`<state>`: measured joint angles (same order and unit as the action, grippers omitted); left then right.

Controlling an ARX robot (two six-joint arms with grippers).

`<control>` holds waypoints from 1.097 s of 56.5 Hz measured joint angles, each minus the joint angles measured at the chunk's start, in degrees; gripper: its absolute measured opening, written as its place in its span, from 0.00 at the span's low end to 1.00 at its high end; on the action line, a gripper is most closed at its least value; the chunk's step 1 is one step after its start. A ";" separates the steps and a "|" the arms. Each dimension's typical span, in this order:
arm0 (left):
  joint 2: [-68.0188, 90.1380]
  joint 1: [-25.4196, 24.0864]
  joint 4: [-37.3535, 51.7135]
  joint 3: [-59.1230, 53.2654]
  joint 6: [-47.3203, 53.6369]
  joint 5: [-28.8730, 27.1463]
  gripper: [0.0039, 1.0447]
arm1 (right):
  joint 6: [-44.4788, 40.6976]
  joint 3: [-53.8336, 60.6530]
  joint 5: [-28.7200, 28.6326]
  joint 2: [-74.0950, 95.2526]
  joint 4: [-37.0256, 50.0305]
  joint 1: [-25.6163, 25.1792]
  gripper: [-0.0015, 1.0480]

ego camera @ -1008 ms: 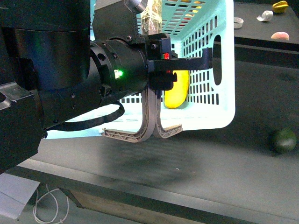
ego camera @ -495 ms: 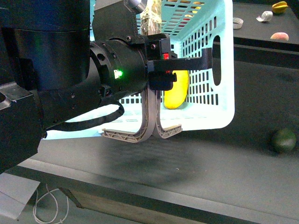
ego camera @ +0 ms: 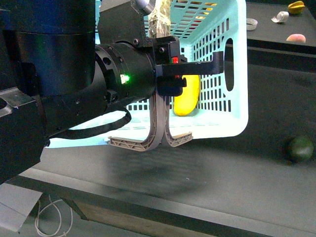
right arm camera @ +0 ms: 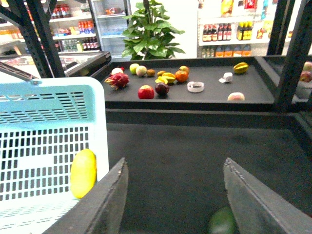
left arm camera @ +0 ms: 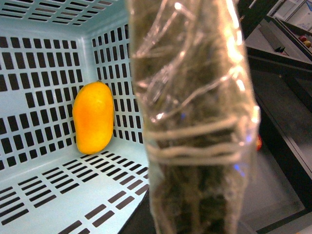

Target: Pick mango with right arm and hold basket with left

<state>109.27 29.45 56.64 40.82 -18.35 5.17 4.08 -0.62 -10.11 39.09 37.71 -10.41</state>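
1. The mango (ego camera: 186,96) stands on end inside the basket (ego camera: 237,98), leaning on its slotted wall.
2. We see the left claw (ego camera: 180,74) at the basket's handles (ego camera: 159,123); we cannot tell if it grips.
3. The right claw (right arm camera: 175,200) gapes wide and empty above the worktop (right arm camera: 185,146), just outside the basket.

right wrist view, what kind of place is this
Likely a grocery shop or a mock-up of one: shelves of bottles, a black counter of loose fruit, and a turquoise shopping basket.
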 joint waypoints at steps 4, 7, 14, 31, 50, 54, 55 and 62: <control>0.00 0.00 0.00 0.00 0.07 -0.02 0.04 | -1.55 0.11 1.44 -2.69 -2.21 1.01 0.47; 0.00 0.00 0.00 0.00 0.09 -0.02 0.04 | -2.45 0.28 2.27 -4.85 -4.20 1.79 0.38; 0.00 0.00 0.00 0.00 -0.02 0.00 0.04 | -3.34 0.28 4.26 -10.03 -9.05 4.24 0.16; 0.00 0.02 0.00 0.00 0.00 0.17 0.04 | -3.87 0.33 9.97 -18.43 -16.96 10.19 0.02; 0.00 0.02 0.00 0.00 0.02 0.15 0.04 | -3.87 0.33 9.99 -24.72 -23.12 10.21 0.02; 0.00 0.00 0.00 0.00 0.02 0.13 0.04 | -3.87 0.33 9.97 -25.81 -24.22 10.21 0.02; 0.00 0.00 0.00 0.00 0.02 0.13 0.04 | -3.87 0.33 9.97 -25.97 -24.37 10.21 0.02; 0.00 0.00 0.00 0.00 0.02 0.13 0.04 | -3.87 0.33 9.97 -27.58 -26.01 10.21 0.02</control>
<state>109.27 29.45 56.64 40.82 -18.33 5.30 0.21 -0.30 -0.14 11.51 11.70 -0.21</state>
